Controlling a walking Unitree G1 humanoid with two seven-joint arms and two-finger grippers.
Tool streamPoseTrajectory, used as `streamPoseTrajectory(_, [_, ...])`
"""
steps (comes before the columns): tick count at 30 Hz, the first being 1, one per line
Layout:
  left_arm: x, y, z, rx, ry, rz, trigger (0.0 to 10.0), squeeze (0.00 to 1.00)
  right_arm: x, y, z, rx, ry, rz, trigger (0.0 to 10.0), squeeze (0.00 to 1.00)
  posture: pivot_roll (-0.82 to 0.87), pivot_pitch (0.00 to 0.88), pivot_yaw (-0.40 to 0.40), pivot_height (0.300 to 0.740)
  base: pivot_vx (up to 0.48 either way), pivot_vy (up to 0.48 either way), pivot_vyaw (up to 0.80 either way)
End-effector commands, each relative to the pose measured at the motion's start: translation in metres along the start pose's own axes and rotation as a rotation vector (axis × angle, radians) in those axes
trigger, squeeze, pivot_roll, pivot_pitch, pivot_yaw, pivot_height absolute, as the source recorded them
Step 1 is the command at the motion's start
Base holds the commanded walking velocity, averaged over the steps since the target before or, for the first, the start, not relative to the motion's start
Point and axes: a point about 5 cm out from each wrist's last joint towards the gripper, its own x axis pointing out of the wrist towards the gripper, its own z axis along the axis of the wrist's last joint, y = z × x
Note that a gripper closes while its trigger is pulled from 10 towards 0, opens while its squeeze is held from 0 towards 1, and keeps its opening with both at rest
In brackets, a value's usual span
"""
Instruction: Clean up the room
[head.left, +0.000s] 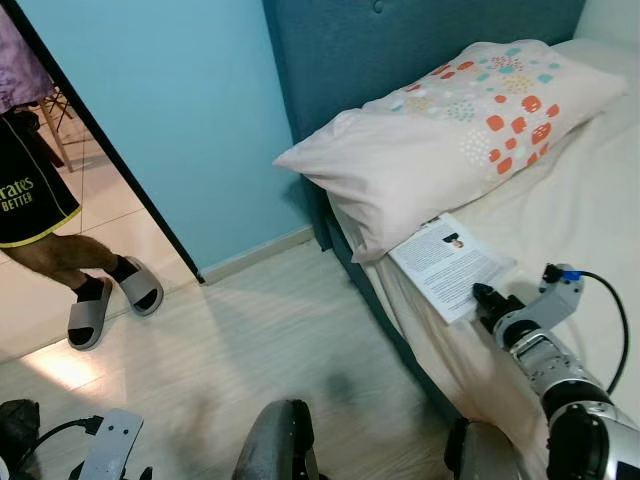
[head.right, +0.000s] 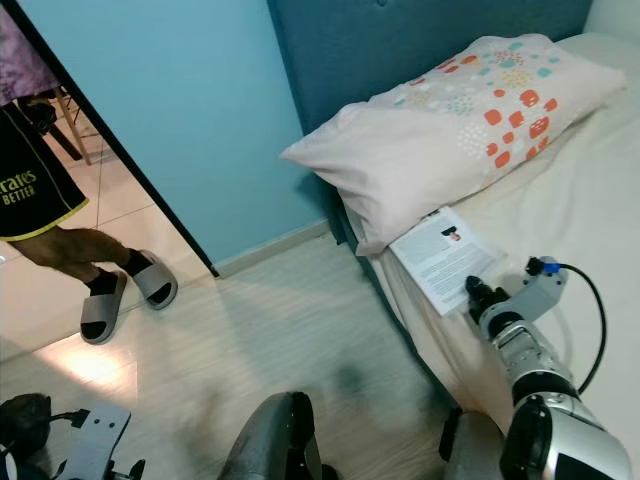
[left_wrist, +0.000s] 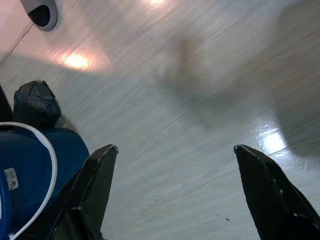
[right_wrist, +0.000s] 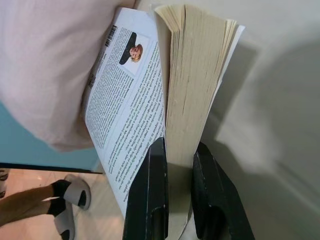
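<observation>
Two grippers are in play; nearest, the left gripper (left_wrist: 175, 195) hangs idle over the wood floor (head.left: 270, 340) at the near left, fingers spread wide and holding nothing; on the right, the right gripper (right_wrist: 172, 192) reaches over the near edge of the bed (head.left: 590, 220), its fingers closed on the book's (head.left: 447, 264) whole thickness at the open page edge, the covers splayed. That book lies on the sheet, its far corner tucked just under the pillow (head.left: 450, 130); beyond, at the far left, a person's legs (head.left: 60, 255) in slippers stand in the doorway. My worry: the pinch takes the book only by its edge, so a lift may let it slip free; the pillow could also drag along.
</observation>
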Motion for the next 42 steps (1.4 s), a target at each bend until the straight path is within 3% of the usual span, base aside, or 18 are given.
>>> streamPoseTrajectory(1, [-0.006, 0.008, -0.015, 0.010, 0.068, 0.010, 10.0, 0.00, -0.008, -0.018, 0.002, -0.015, 0.024, -0.074, 10.0, 0.06, 0.27, 0.249, 0.164, 0.561, 0.000, 0.000, 0.00])
streamPoseTrajectory(7, [-0.007, 0.007, -0.020, 0.011, 0.091, 0.008, 10.0, 0.00, -0.012, -0.025, 0.008, -0.033, 0.030, -0.077, 10.0, 0.06, 0.26, 0.244, 0.162, 0.561, 0.000, 0.000, 0.00])
streamPoseTrajectory(21, [-0.008, 0.009, -0.026, 0.014, 0.133, 0.017, 10.0, 0.00, -0.017, -0.030, -0.002, -0.138, 0.160, -0.043, 10.0, 0.09, 0.24, 0.225, 0.160, 0.561, 0.000, 0.000, 0.00])
streamPoseTrajectory(26, [-0.008, 0.007, -0.026, 0.013, 0.133, 0.013, 10.0, 0.00, -0.019, -0.034, 0.006, -0.142, 0.146, -0.065, 10.0, 0.11, 0.23, 0.223, 0.158, 0.561, 0.000, 0.000, 0.00])
streamPoseTrajectory(27, [-0.008, 0.006, -0.027, 0.013, 0.134, 0.010, 10.0, 0.00, -0.020, -0.035, 0.008, -0.144, 0.143, -0.071, 10.0, 0.21, 0.23, 0.223, 0.158, 0.561, 0.000, 0.000, 0.00])
streamPoseTrajectory(28, [-0.008, 0.006, -0.027, 0.013, 0.134, 0.010, 10.0, 0.00, -0.020, -0.035, 0.008, -0.144, 0.143, -0.071, 10.0, 0.21, 0.23, 0.223, 0.158, 0.561, 0.000, 0.000, 0.00])
streamPoseTrajectory(29, [-0.008, 0.004, -0.028, 0.012, 0.137, 0.006, 10.0, 0.00, -0.021, -0.037, 0.008, -0.150, 0.148, -0.068, 10.0, 1.00, 0.23, 0.217, 0.156, 0.561, 0.000, 0.000, 0.00])
streamPoseTrajectory(42, [-0.004, -0.001, -0.024, -0.001, 0.141, 0.009, 10.0, 0.00, -0.021, -0.037, 0.010, -0.175, 0.140, -0.070, 10.0, 1.00, 0.22, 0.163, 0.131, 0.561, 0.000, 0.000, 0.00])
